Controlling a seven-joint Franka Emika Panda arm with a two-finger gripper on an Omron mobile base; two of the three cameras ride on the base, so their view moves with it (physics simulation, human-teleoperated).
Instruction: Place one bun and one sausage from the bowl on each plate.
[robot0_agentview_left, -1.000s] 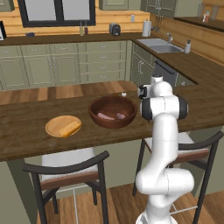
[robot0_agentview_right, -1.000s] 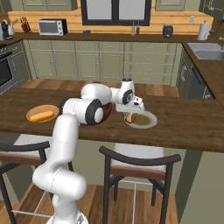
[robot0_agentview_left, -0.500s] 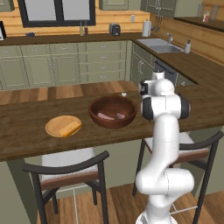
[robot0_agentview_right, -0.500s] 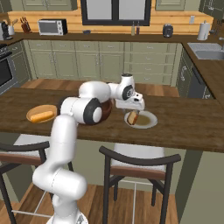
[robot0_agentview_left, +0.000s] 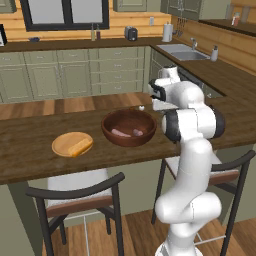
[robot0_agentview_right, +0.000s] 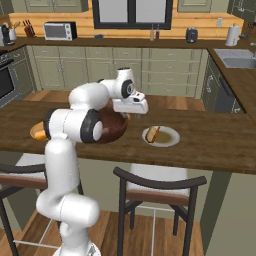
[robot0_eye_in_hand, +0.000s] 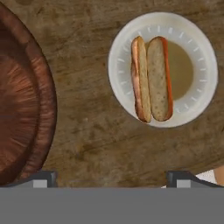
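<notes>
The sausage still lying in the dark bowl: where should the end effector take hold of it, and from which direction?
Take the sausage across its middle, coming straight down from above. It lies flat on the floor of the bowl, whose high walls block any sideways approach, and a small piece lies just beside it. Its narrow width suits the fingers; closing across the long axis at mid-length should keep it balanced. The end effector looks empty.

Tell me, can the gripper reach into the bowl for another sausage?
Probably yes. The gripper hangs open above the counter right beside the bowl, and nothing covers the bowl. Something pinkish lies inside.
</notes>
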